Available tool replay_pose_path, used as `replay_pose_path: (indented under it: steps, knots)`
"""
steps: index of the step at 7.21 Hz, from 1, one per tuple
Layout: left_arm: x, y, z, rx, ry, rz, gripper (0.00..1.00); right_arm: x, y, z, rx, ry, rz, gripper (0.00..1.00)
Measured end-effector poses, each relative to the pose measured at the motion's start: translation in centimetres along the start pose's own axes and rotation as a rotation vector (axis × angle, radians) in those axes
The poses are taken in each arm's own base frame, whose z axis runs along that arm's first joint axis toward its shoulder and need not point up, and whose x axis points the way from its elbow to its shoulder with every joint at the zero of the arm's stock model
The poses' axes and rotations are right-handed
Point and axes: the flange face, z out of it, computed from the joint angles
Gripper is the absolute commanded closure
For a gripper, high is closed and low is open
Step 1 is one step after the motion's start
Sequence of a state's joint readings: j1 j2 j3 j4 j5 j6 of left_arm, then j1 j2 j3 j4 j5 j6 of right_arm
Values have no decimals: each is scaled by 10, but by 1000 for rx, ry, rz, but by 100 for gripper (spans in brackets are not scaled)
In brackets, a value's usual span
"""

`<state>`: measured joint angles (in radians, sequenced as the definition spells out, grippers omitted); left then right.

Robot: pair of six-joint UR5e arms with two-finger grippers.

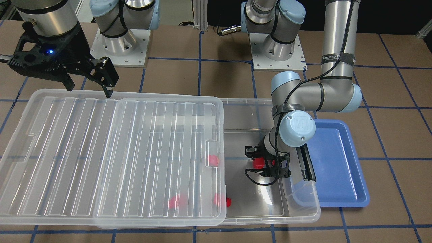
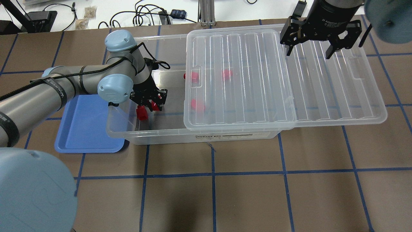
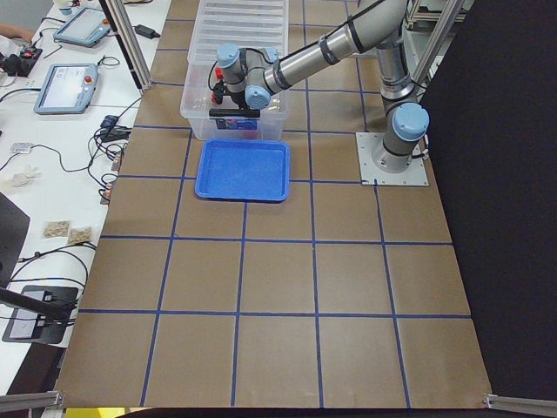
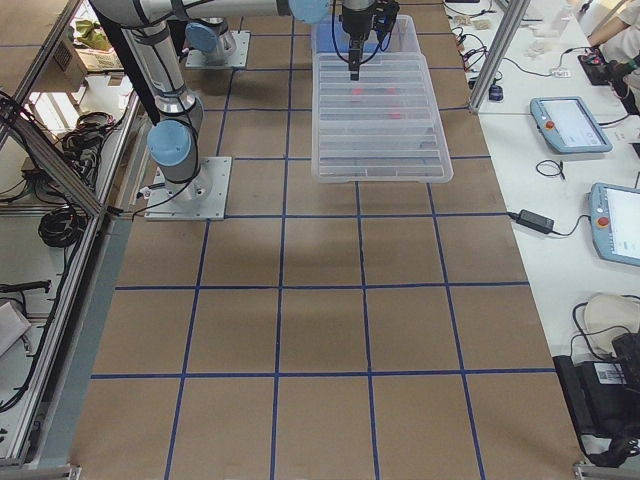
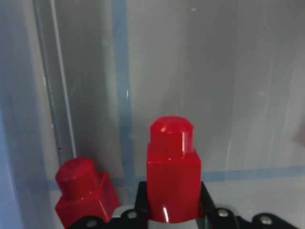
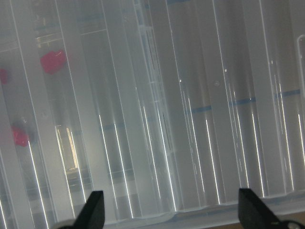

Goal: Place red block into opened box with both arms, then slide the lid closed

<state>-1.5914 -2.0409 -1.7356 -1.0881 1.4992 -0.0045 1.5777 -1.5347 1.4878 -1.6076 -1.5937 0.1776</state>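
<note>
The clear box (image 2: 206, 137) lies across the table. Its ribbed lid (image 2: 322, 96) is slid toward my right, so the left end of the box stays uncovered. My left gripper (image 2: 148, 108) reaches down into that uncovered end, shut on a red block (image 5: 172, 176) held stub forward. A second red block (image 5: 86, 191) lies on the box floor just beside it. Several more red blocks (image 2: 197, 104) show blurred through the lid. My right gripper (image 2: 308, 48) hangs open over the lid's far edge with nothing between its fingers (image 6: 95, 212).
A blue tray (image 2: 83, 129) sits against the box's left end, partly under my left arm. A black latch bar (image 1: 307, 165) runs along that end of the box. Brown table with blue tape lines spreads out in front of the box.
</note>
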Motion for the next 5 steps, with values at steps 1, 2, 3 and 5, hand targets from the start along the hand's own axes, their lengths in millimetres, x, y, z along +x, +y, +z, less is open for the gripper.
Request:
replay_pose_path:
  steps: [1, 2, 3, 5]
  knots:
    - [0, -1, 0, 0, 7, -2, 0, 0, 0, 0, 0, 0, -1, 0]
    - [0, -1, -2, 0, 23, -1, 0, 0, 0, 0, 0, 0, -2, 0]
    - [0, -1, -7, 5, 35, -2, 0, 0, -1, 0, 1, 0, -2, 0]
    - [1, -4, -42, 39, 36, -2, 0, 0, -1, -1, 3, 1, -3, 0]
